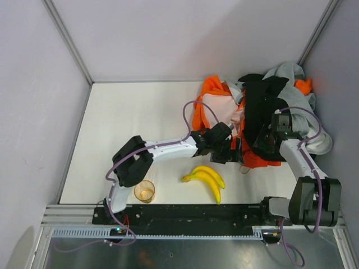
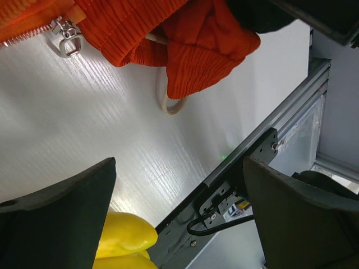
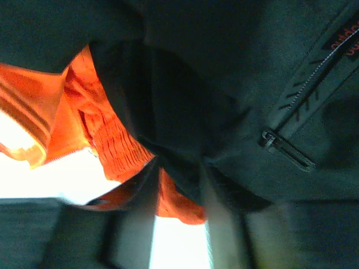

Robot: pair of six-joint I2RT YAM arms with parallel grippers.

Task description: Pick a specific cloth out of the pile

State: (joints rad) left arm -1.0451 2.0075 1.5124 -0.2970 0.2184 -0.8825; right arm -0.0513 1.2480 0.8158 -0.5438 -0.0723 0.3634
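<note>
**The wrong thing could come up with the cloth**

The cloth (image 1: 261,161) sits at the 6 o'clock edge of the pile (image 1: 291,78). It is orange and ribbed. Most of it hides under the black top (image 1: 261,112), so only a strip shows. I think its long side runs from 9 to 3 o'clock, along the edge of the pile, and its free end points at 9. I can't be sure with so much of it hidden.

My left gripper (image 1: 238,150) is at 9 o'clock from the cloth, very near it. Its fingers are wide apart and hold nothing. My right gripper (image 1: 274,137) is at 1 o'clock from it, down on the black top. Its view is blurry, but I can tell those fingers are nearly together.

What could go wrong? I could pinch the black top by mistake, since it lies over the cloth. The string (image 2: 171,103) and the zip pull (image 2: 67,42) are right beside the cloth, so they could snag and drag the big orange coat (image 1: 210,92) along. A hard pull could tip the whole pile. The bananas (image 1: 207,179) are near, at 8 o'clock, and my left arm could bump them.
</note>
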